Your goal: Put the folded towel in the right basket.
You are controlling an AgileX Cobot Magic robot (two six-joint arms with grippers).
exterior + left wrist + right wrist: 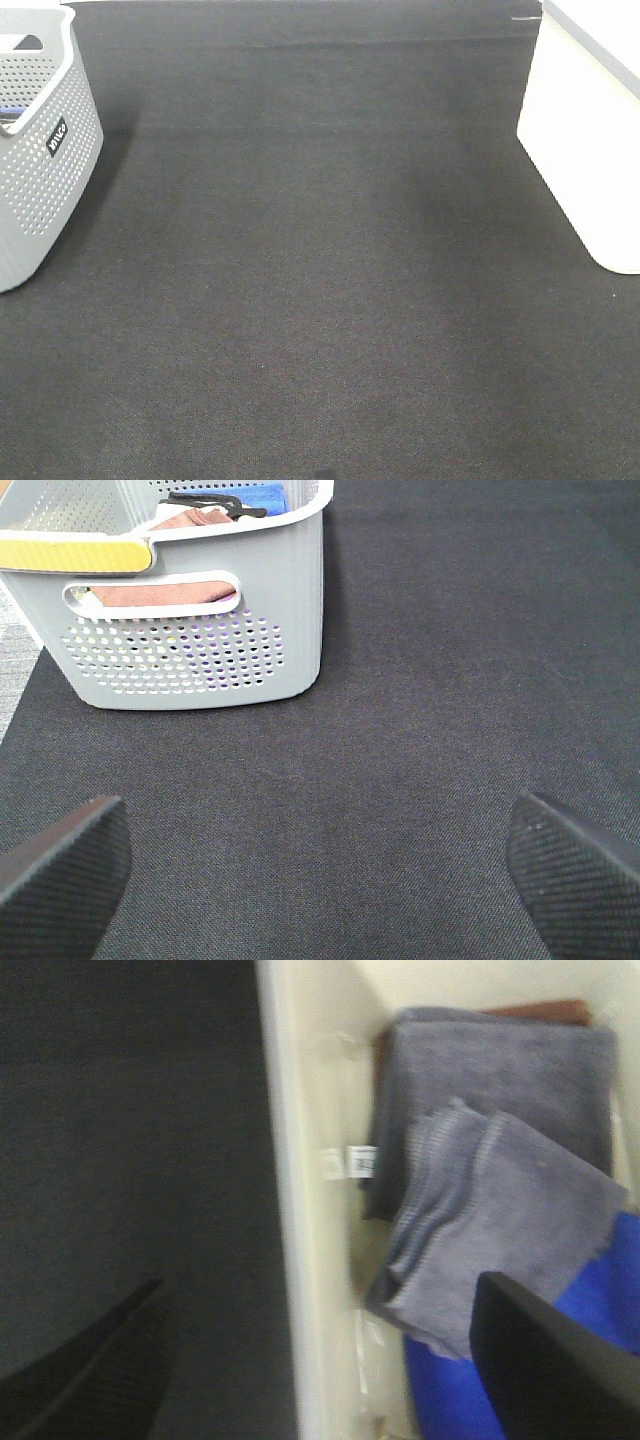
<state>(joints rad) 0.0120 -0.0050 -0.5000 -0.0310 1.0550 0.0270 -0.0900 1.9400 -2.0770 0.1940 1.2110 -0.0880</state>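
Note:
The right basket (585,150) is cream white at the right edge of the exterior view; neither gripper shows there. In the right wrist view its rim (300,1210) runs through the picture, and a folded grey towel (500,1230) lies inside on another grey towel (500,1070), a blue cloth (600,1310) and a brown one. My right gripper (330,1370) is open and empty, above the basket rim. My left gripper (320,870) is open and empty over the black mat, in front of the grey left basket (200,610).
The grey perforated left basket (40,150) stands at the left edge and holds brown and blue cloths (250,495). A black mat (320,280) covers the table between the baskets.

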